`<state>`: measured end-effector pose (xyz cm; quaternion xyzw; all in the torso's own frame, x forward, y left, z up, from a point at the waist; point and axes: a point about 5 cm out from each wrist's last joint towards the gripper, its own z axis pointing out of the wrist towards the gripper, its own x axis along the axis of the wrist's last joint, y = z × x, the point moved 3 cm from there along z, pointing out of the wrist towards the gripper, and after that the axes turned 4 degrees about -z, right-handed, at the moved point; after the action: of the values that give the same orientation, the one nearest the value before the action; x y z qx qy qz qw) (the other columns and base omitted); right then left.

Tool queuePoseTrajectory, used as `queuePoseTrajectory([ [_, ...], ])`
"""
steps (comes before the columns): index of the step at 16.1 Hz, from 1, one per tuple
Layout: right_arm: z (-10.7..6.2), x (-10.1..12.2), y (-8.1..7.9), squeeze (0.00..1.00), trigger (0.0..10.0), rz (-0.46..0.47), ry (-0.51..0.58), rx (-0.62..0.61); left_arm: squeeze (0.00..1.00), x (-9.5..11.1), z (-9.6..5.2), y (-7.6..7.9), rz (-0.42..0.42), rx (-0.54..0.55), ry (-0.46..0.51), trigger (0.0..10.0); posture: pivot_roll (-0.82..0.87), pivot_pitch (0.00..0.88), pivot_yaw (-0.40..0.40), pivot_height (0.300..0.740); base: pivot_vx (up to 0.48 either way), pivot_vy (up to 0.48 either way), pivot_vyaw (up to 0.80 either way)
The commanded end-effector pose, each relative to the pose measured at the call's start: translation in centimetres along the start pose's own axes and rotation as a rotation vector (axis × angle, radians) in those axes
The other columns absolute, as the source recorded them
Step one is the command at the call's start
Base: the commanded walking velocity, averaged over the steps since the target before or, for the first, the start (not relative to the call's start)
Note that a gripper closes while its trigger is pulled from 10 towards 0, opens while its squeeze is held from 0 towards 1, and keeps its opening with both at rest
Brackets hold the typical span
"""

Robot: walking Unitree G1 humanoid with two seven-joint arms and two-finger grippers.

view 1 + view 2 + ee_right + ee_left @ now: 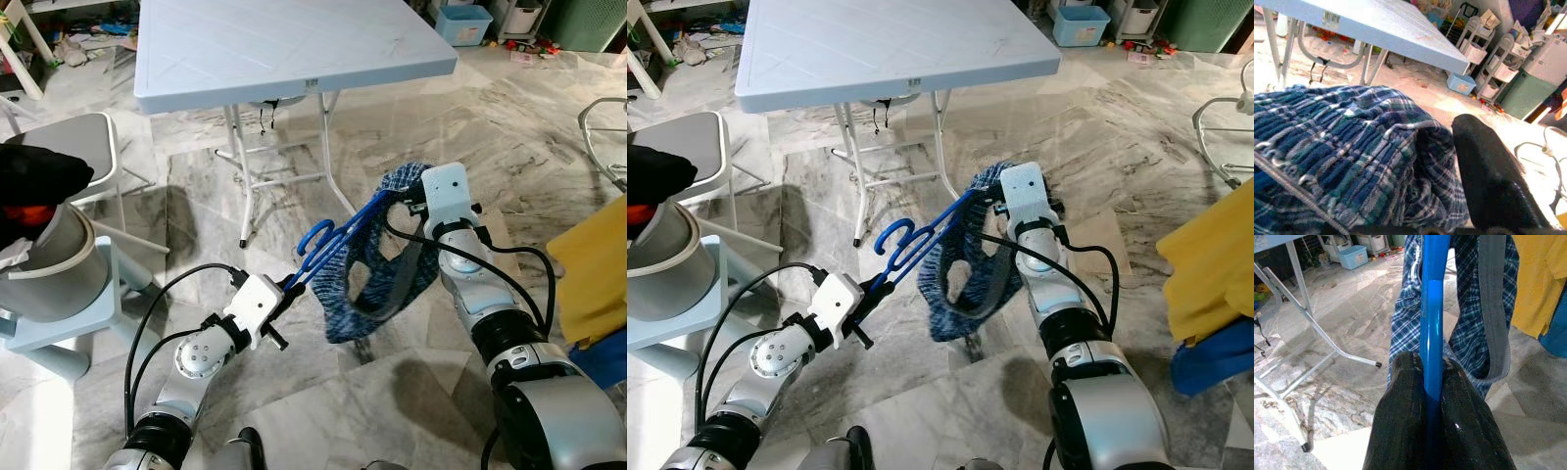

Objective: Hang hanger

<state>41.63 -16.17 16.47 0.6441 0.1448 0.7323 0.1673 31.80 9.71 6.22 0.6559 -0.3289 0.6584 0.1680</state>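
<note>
Item: blue hanger [338,245], with a blue plaid garment [377,284] at its far end. Location: held in the air between my two arms, above the marble floor [411,127], in front of the folding table [284,44].

Progress: garment is not yet fully on the hanger; hanging itself not yet done. No rail or hook that I can identify (a guess: the walk to one comes later).

Left gripper [291,284]: arm low, forearm reaching up and forward, fingers [1400,396] clamped together on the hanger's blue bar near its hook end.

Right gripper [404,201]: arm raised, elbow bent, wrist buried in the plaid waistband; one black finger [1488,181] lies against the cloth, closure I cannot tell.
</note>
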Motion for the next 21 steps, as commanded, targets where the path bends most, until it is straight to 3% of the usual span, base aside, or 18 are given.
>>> queuePoseTrajectory([
  [1,0.2,1.0,0.7,0.0,0.0,0.02,0.044,-0.036,0.0,-0.5,-0.2,-0.1,0.005,0.008,-0.026,0.0,-0.12,0.157,-0.004,0.74,0.0,0.0,0.0],
  [5,0.4,1.8,1.4,0.0,0.0,0.013,0.084,-0.078,0.0,-0.6,-0.3,0.4,0.027,-0.015,-0.025,0.0,-0.12,0.156,-0.007,0.74,0.0,0.0,0.0],
  [7,0.5,2.0,2.4,0.0,0.0,0.003,0.088,-0.137,0.0,-0.9,-0.8,1.5,0.05,-0.076,-0.021,0.0,-0.12,0.157,-0.008,0.74,0.0,0.0,0.0],
  [10,0.6,2.0,2.7,0.0,0.0,0.009,0.079,-0.151,0.0,-1.4,-1.4,1.9,0.054,-0.106,-0.035,0.0,-0.12,0.158,-0.009,0.74,0.0,0.0,0.0],
  [15,1.1,1.6,2.6,0.0,0.0,-0.022,0.026,-0.142,0.0,-3.0,-3.9,3.8,0.107,-0.242,-0.093,0.0,-0.11,0.163,-0.007,0.74,0.0,0.0,0.0],
  [19,1.3,0.4,2.6,0.0,0.0,-0.044,-0.054,-0.102,0.0,-2.9,-4.4,3.7,0.124,-0.214,-0.083,0.0,-0.1,0.16,-0.009,0.74,0.0,0.0,0.0],
  [21,0.6,-1.6,4.2,0.0,0.0,-0.061,-0.121,-0.154,0.0,-2.5,-5.3,2.1,0.118,-0.046,-0.042,0.0,-0.09,0.158,-0.012,0.74,0.0,0.0,0.0],
])
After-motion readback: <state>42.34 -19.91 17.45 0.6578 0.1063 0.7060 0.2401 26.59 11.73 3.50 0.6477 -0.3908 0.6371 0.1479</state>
